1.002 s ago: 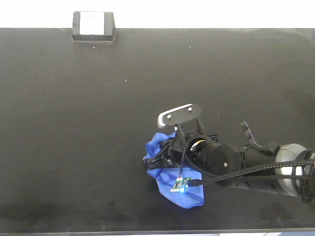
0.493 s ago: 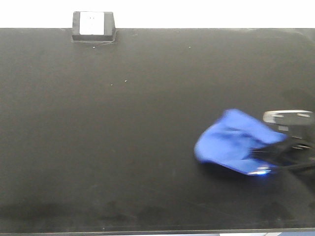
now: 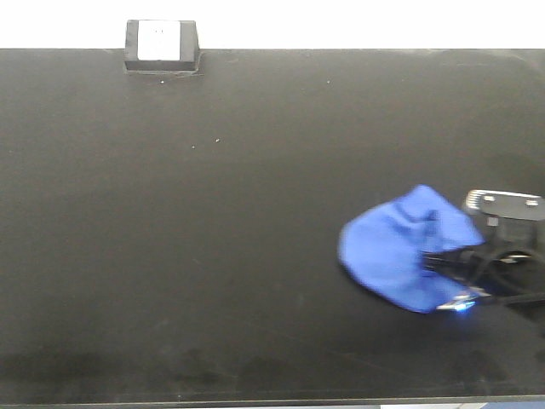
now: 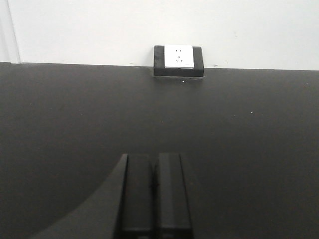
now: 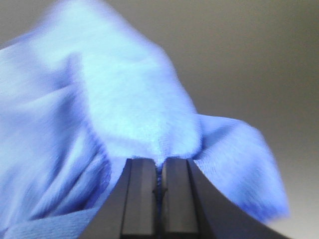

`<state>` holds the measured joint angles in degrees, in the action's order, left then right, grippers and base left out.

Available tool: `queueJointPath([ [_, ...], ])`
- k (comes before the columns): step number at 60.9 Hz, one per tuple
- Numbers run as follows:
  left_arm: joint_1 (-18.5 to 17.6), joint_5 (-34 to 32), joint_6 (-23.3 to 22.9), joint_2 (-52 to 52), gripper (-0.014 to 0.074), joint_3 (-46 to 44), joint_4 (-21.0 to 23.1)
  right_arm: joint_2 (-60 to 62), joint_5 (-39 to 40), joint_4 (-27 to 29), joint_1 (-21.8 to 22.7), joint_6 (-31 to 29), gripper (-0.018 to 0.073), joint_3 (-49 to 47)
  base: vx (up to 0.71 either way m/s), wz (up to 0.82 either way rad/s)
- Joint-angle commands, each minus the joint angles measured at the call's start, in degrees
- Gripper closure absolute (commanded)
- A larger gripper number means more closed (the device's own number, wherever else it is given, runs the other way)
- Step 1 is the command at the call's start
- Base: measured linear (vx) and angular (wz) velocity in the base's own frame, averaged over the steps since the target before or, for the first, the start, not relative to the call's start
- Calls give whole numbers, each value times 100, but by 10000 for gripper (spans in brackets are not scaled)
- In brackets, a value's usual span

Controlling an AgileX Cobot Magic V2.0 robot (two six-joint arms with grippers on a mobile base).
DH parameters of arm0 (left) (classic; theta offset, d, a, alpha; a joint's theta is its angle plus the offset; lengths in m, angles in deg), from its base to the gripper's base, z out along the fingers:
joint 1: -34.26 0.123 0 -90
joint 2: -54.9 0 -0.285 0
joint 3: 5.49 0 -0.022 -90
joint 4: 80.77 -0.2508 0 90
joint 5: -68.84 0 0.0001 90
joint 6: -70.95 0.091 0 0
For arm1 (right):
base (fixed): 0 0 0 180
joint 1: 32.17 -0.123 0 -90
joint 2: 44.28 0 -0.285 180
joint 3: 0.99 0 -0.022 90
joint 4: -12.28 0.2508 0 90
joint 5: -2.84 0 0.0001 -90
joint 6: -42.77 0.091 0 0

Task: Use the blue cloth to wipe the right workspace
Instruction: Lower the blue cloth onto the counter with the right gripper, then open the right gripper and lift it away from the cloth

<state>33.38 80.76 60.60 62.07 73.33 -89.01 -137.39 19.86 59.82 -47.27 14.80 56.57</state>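
The royal-blue microfibre cloth is lying bunched in a rounded heap on the right part of the plain matte black bench, well forward of the back edge and near the right border of the front view. Its right side is being pinched by the right gripper, a black unit that is reaching in from the right edge with a grey plate above it and a small blue light glowing at its lower side. In the right wrist view the cloth is filling most of the frame in soft, slightly blurred folds, and the right gripper is showing its two dark fingers pressed close together with a fold of blue fabric caught at their tips.

The left gripper is appearing only in its own wrist view, where its two black fingers are sitting side by side with no gap and nothing between them, above bare bench surface.

At the far back edge, toward the left, a small black box with a white label is standing against the pale wall; in the left wrist view the box is showing socket-like holes on its white face.
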Motion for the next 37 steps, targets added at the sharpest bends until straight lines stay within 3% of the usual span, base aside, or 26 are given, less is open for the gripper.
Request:
queueJointPath([
  [1, 27, -477, -49, -86, 602, 178, -5, 162, 181, -530, -534, 656, 547, -314, 0, 0],
  [7, 27, -477, -49, -86, 602, 178, -5, 162, 194, -893, -1174, 692, 544, -608, 0, 0],
  [12, 27, -477, -49, -86, 602, 178, -5, 162, 288, -953, -1443, 619, 536, -814, 0, 0],
  [24, 27, -477, -49, -86, 602, 178, -5, 162, 281, -943, -1504, 412, 468, -878, 0, 0],
  [31, 27, -477, -49, -86, 602, 178, -5, 162, 134, -914, -1504, -33, 358, -879, 0, 0],
  [37, 27, -477, -49, -86, 602, 178, -5, 162, 94, -802, -1504, -73, 241, -879, 0, 0],
])
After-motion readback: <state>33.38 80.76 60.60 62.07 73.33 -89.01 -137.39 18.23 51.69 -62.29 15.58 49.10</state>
